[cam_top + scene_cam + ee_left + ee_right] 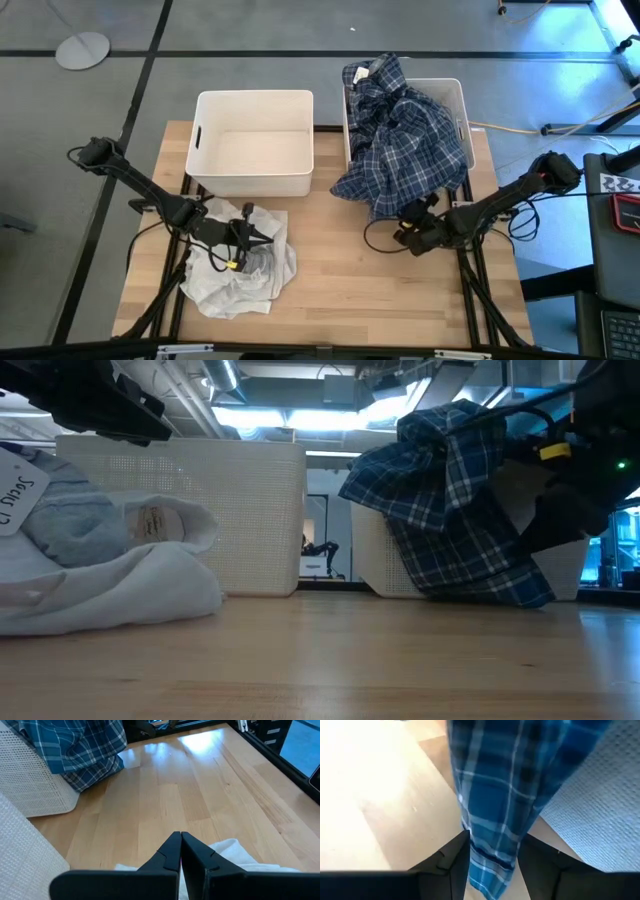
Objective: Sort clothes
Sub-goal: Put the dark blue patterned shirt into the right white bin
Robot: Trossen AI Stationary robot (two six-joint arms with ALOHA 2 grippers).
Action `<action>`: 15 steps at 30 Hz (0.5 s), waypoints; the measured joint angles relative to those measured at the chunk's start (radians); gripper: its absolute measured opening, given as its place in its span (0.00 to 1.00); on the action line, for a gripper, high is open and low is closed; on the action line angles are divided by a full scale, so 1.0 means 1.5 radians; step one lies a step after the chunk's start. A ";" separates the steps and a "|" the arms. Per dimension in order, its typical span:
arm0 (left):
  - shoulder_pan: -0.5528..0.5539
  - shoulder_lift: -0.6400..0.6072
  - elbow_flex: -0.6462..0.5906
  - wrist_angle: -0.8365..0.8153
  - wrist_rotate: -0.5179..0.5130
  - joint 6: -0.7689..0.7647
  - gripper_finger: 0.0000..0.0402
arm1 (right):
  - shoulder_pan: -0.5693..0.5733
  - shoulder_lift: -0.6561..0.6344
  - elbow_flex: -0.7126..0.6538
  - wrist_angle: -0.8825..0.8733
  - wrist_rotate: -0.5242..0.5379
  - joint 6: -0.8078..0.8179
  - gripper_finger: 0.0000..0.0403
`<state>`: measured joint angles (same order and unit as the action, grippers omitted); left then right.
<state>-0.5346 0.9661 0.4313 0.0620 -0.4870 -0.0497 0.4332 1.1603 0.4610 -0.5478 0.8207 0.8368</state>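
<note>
Right claw [492,865] part open around plaid shirt [405,135] hem beside bin [455,95]. Left claw [180,851] together, white garment [240,265] beneath.

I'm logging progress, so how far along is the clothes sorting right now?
Partly done. The plaid shirt is draped over the right bin, its hem between the fingers of the right end effector. The left bin looks empty. The white garment lies on the table under the shut left end effector.

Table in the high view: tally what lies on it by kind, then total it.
White plastic bins: 2, left bin and right bin
Plaid shirt: 1
White garment: 1
Total: 4
</note>
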 joint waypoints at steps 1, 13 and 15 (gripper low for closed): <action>0.000 0.000 0.000 0.000 0.000 0.000 0.00 | -0.006 0.000 -0.006 0.018 0.001 -0.004 0.39; 0.000 0.000 0.000 0.001 0.000 0.016 0.00 | -0.075 0.001 -0.056 0.273 -0.065 -0.158 0.36; 0.000 0.000 0.000 0.001 0.000 0.016 0.00 | -0.075 0.001 -0.056 0.333 -0.067 -0.206 0.29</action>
<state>-0.5346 0.9661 0.4313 0.0631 -0.4870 -0.0261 0.3202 1.1610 0.3775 -0.0487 0.7203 0.5280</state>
